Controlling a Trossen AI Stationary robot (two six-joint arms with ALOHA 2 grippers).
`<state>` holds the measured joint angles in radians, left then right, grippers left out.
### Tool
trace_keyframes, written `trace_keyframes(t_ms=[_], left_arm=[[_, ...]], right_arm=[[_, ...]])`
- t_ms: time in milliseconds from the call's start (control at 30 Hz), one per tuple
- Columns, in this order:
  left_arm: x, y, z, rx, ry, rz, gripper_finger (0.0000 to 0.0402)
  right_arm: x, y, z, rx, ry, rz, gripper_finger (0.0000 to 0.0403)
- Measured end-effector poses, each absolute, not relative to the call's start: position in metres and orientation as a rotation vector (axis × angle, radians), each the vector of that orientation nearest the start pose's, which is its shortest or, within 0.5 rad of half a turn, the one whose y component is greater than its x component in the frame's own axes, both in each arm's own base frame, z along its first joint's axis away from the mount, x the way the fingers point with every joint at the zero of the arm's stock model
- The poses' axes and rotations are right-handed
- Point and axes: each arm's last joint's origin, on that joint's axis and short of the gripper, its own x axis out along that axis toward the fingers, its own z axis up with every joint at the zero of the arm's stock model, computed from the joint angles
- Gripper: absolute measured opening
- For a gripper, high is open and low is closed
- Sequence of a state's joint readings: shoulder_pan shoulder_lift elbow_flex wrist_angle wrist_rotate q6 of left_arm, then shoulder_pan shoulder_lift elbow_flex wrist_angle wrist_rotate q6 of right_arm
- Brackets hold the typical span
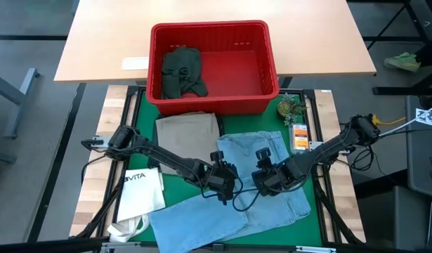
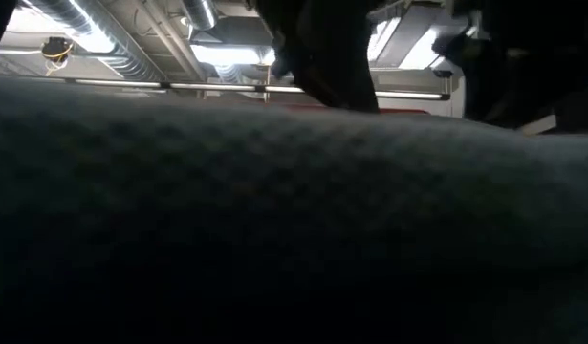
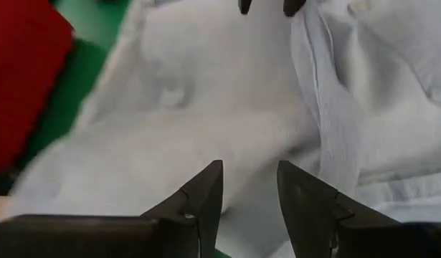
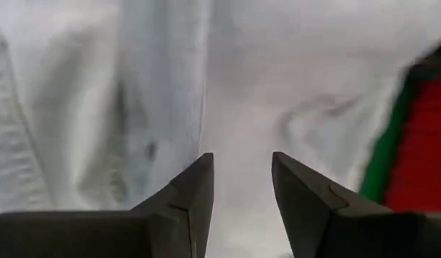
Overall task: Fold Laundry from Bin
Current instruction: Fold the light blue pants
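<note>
Left gripper [image 3: 249, 188]: I see its fingers parted with a clear gap and nothing between them, poised just above the light blue jeans [image 1: 251, 186], near the middle of the garment.
Right gripper [image 4: 242, 179]: likewise parted and empty, over the same jeans, close beside the left one, the two facing each other.
Light blue jeans: spread on the green mat [image 1: 142, 112], one leg angled toward the near left, the fabric rumpled in soft ridges under both grippers.
Other laundry: a khaki piece [image 1: 187, 130] lies flat between the jeans and the bin [image 1: 210, 29]; a dark green piece [image 1: 182, 70] sits inside the bin, at its left side.
Risk, my judgement: pinching from here may catch one layer only, or a ridge, so the fold drags crooked; with the grippers this close they may foul each other.
Risk, second: a long pull could sweep the jeans onto the white tote bag [image 1: 140, 188] or the khaki piece.
Surface: green mat on a wood-edged table; small items [image 1: 294, 116] lie by its right edge.
Room: a pale desk [image 1: 103, 42] stands behind the bin; the low view is mostly blocked by cloth, with ceiling ducts [image 2: 112, 38] above.
</note>
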<state>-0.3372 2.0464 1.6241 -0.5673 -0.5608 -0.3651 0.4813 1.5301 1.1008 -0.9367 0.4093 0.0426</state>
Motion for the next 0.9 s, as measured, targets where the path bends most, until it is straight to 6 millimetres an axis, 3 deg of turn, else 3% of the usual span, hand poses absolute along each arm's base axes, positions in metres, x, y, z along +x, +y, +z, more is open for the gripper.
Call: trace_keyframes(t_ms=[167, 367, 533, 700, 900], left_arm=[[0.422, -0.143, 0.196, 0.075, 0.893, 0.275, 0.0120], [0.418, -0.156, 0.195, 0.090, 0.884, 0.252, 0.0120], [0.420, -0.160, 0.188, 0.105, 0.882, 0.261, 0.0120], [0.424, -0.163, 0.164, 0.120, 0.934, 0.247, 0.0120], [0.425, -0.164, 0.149, 0.139, 0.967, 0.251, 0.0120]], right_arm=[[0.245, 0.133, 0.206, -0.524, 1.258, 0.144, 0.0143], [0.236, 0.151, 0.204, -0.581, 1.236, 0.165, 0.0143], [0.237, 0.151, 0.195, -0.608, 1.273, 0.111, 0.0143], [0.238, 0.153, 0.174, -0.629, 1.354, 0.123, 0.0143], [0.233, 0.151, 0.150, -0.609, 1.445, 0.136, 0.0143]])
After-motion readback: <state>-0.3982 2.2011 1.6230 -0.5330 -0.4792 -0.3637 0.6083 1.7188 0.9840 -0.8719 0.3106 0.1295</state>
